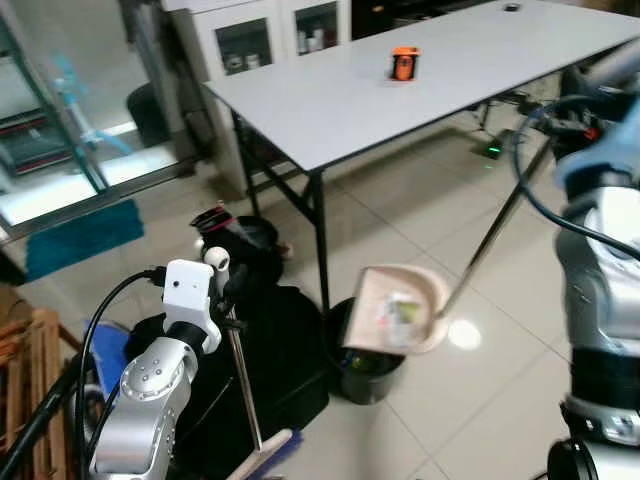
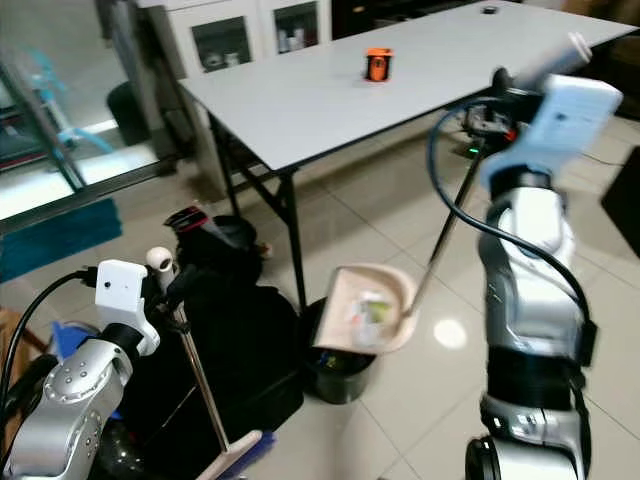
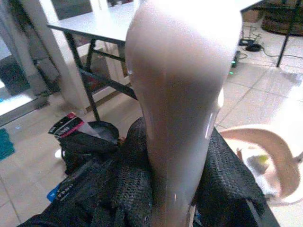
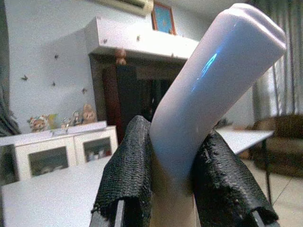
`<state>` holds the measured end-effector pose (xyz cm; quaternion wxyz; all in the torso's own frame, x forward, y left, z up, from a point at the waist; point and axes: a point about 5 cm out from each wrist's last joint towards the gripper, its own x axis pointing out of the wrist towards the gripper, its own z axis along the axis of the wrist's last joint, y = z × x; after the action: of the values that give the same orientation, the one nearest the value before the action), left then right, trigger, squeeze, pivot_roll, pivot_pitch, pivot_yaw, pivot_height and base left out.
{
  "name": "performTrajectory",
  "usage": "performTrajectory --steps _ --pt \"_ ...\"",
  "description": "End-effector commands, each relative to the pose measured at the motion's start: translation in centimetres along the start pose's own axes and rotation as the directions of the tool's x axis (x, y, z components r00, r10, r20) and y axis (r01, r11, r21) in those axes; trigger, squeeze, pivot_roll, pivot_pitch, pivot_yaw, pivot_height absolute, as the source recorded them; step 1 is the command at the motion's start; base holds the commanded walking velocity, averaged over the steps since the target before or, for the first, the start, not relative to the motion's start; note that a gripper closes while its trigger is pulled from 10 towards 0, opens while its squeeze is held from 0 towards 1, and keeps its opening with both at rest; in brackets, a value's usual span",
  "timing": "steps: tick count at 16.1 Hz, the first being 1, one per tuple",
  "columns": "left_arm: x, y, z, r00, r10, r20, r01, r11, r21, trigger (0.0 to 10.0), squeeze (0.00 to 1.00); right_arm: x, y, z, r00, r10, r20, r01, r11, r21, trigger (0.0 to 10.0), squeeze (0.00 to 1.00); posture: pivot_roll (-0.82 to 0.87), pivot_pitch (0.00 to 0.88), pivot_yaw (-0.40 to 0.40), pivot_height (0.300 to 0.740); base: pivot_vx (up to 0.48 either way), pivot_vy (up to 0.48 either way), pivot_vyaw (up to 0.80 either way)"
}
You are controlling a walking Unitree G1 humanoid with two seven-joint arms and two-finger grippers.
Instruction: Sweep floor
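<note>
On the near left, the left gripper [image 3: 173, 189] is clamped around the pale handle of the broom [image 1: 243, 400], its black fingers [image 3: 130, 175] pressed to either side of the grip. The stick runs down and toward me to a pale head at the floor, so the broom is parked upright and out of the way rather than sweeping; that looks deliberate, leaving the work to the other arm. Just behind it sits a dark heap, probably a black bag [image 1: 290, 350], though the picture is too soft to be sure.

In the middle, beside the near leg of the white table [image 1: 420, 80], a black bin [image 1: 365, 372] stands on the tiled floor [image 1: 480, 400]. The dustpan [image 1: 400, 308] hangs tilted above the bin's mouth, its scoop tipped so the bits of litter [image 1: 400, 312] in it can slide down into the bin. A small orange object [image 1: 403, 63] rests far back on the tabletop.

On the right, the right gripper [image 4: 175, 179] holds the top of the dustpan's long handle [image 2: 445, 235], fingers closed tight on the white grip. The arm is raised high, which gives the long rod the slant needed to tip the pan. I judge the emptying step to be under way.
</note>
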<state>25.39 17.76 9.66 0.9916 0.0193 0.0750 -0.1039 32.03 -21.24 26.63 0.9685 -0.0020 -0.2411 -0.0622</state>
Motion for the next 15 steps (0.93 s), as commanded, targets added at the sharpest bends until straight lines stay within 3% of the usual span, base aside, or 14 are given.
performTrajectory --steps 1,4,9,15 --pt "0.0 0.3 1.1 0.999 0.014 0.036 -0.015 1.0 0.025 10.0 0.0 0.7 1.5 1.1 0.994 0.052 0.101 -0.054 0.998 0.014 10.0 0.0 0.05 0.013 0.096 0.74 0.0 0.0 0.0" --pt "0.0 0.2 1.2 0.999 0.012 0.037 -0.013 1.0 0.026 10.0 0.0 0.8 3.7 0.1 0.981 0.143 0.133 -0.142 0.99 -0.017 10.0 0.0 0.06 0.019 0.097 0.74 0.0 0.0 0.0" --pt "0.1 0.6 0.5 1.0 0.016 0.025 -0.017 1.0 0.022 10.0 0.0 -0.1 7.9 -1.2 0.926 0.305 0.222 -0.291 0.952 -0.095 10.0 0.0 0.07 0.024 0.094 0.74 0.0 0.0 0.0" --pt "-0.3 1.0 0.0 1.0 0.022 0.013 -0.022 1.0 0.021 10.0 0.0 0.3 8.6 -1.7 0.925 0.272 0.267 -0.249 0.961 -0.118 10.0 0.0 0.09 0.058 0.1 0.74 0.0 0.0 0.0"
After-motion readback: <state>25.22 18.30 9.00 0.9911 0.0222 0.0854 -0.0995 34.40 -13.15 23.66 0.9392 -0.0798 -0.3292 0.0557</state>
